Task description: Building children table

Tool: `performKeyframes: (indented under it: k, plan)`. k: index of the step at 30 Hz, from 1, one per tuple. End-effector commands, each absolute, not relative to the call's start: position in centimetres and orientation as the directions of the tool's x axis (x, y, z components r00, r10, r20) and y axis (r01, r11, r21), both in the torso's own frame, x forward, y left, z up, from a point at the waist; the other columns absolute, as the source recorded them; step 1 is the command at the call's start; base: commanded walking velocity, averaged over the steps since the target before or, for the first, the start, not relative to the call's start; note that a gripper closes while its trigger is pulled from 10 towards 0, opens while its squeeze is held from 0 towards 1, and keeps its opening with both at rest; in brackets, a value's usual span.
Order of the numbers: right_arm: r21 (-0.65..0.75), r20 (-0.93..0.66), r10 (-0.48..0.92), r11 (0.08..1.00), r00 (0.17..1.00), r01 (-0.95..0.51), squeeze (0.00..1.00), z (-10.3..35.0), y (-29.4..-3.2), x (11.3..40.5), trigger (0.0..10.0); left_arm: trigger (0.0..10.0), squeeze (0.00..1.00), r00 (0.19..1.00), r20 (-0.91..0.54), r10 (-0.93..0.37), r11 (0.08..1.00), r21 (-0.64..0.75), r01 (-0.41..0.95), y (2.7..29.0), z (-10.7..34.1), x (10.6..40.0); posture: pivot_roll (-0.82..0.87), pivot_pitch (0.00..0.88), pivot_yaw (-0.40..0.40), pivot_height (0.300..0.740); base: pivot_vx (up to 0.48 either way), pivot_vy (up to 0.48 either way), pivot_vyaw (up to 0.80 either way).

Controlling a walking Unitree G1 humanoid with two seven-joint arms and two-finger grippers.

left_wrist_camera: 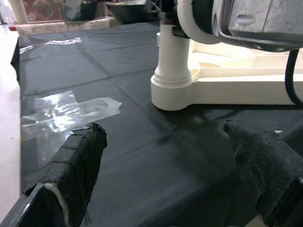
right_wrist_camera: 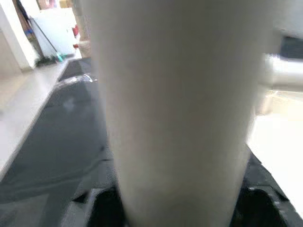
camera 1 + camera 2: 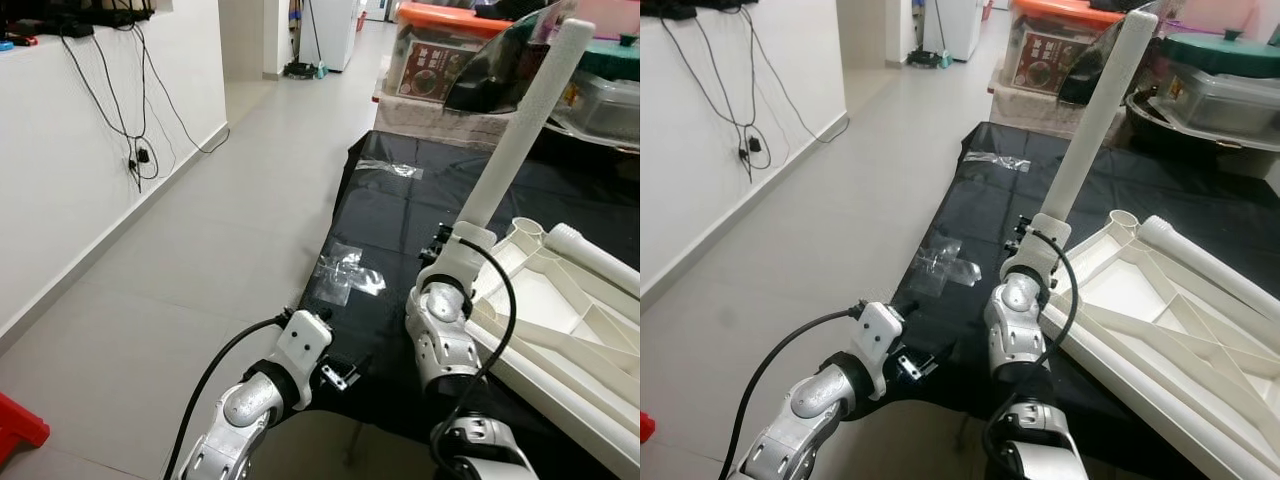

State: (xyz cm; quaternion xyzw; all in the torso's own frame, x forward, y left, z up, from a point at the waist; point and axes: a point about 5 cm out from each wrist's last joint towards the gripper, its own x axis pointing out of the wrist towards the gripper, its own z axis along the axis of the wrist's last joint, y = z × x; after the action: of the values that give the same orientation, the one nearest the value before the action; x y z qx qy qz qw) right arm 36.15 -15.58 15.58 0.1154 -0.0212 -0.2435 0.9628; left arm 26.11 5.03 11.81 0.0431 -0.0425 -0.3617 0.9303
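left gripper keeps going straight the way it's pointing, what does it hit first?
Probably the white leg socket at the corner of the upside-down table frame, standing on the black sheet. The left gripper is open and aimed low across the sheet towards it; depth is hard to judge.

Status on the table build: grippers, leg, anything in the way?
Right gripper shut on white leg, standing in corner socket of upturned tabletop. Left gripper open, low over black sheet. Tape patch nearby, nothing blocking.
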Motion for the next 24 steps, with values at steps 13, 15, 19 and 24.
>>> performKeyframes:
  k: [13, 15, 19, 24]
  plan:
    - [0.159, 0.043, 0.231, 0.959, 0.972, -0.235, 0.00, 15.9, -14.8, 37.3, 10.0, 10.0, 0.00, 0.732, 0.036, -0.680, 0.731, 0.108, 0.674, 4.9, 11.6, 26.3, 0.16, 0.000, -0.101, 0.740, 0.000, 0.000, 0.00]
    - [0.121, 0.019, 0.366, 0.923, 0.931, -0.365, 0.00, 15.9, -14.6, 37.4, 10.0, 10.0, 0.00, 0.731, 0.036, -0.681, 0.730, 0.108, 0.675, 4.9, 11.6, 26.3, 0.16, 0.000, -0.093, 0.740, 0.000, 0.000, 0.00]
    - [0.054, -0.060, 0.568, 0.823, 0.821, -0.565, 0.00, 16.0, -14.1, 37.8, 10.0, 10.0, 0.00, 0.727, 0.034, -0.686, 0.726, 0.110, 0.679, 4.8, 11.6, 26.3, 0.16, 0.000, -0.095, 0.740, 0.000, 0.000, 0.00]
    - [0.061, -0.129, 0.789, 0.611, 0.601, -0.789, 0.00, 16.1, -12.9, 37.3, 10.0, 10.0, 0.00, 0.728, 0.036, -0.685, 0.727, 0.113, 0.678, 4.8, 11.6, 26.2, 0.19, 0.000, -0.113, 0.740, 0.000, 0.000, 0.00]
